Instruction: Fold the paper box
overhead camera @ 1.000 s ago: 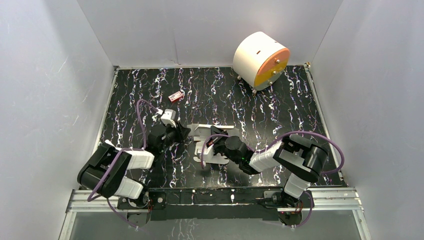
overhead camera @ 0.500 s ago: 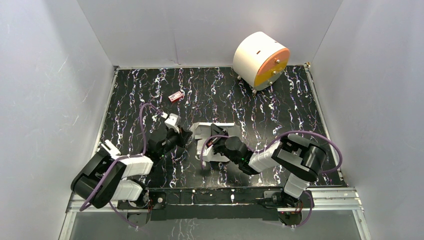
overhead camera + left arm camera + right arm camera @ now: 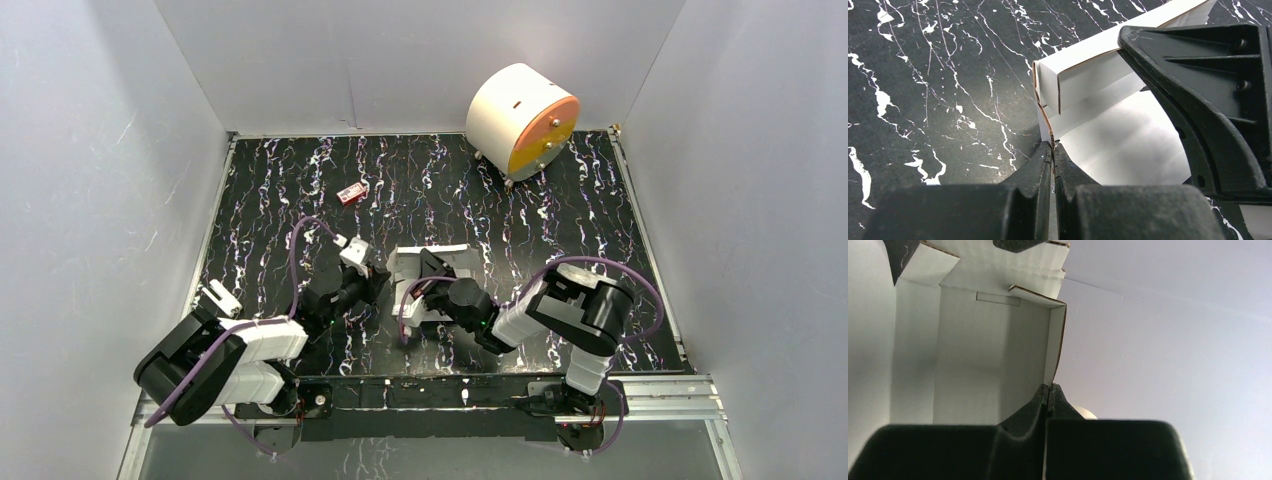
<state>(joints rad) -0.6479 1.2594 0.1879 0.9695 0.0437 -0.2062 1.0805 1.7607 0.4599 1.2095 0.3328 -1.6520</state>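
Note:
The paper box [image 3: 440,262] is white thin cardboard, partly folded, lying mid-table between both arms. My left gripper [image 3: 379,277] reaches in from the left and is shut on the thin edge of the box's left wall [image 3: 1049,127]; its jaws [image 3: 1053,146] pinch the cardboard. My right gripper [image 3: 430,272] comes from the right and sits over the box. In the right wrist view it [image 3: 1048,386] is shut on the lower edge of an upright flap [image 3: 1054,347], with the box's inside [image 3: 973,355] to the left. The right gripper's black finger [image 3: 1208,95] shows in the left wrist view.
A big white cylinder with an orange face [image 3: 522,120] stands at the back right. A tiny red item [image 3: 351,193] lies at the back left of the black marbled table [image 3: 560,220]. Grey walls enclose three sides.
My left gripper has moved right up to the box and shut on its left wall edge. The right arm has turned slightly, its gripper staying at the box.

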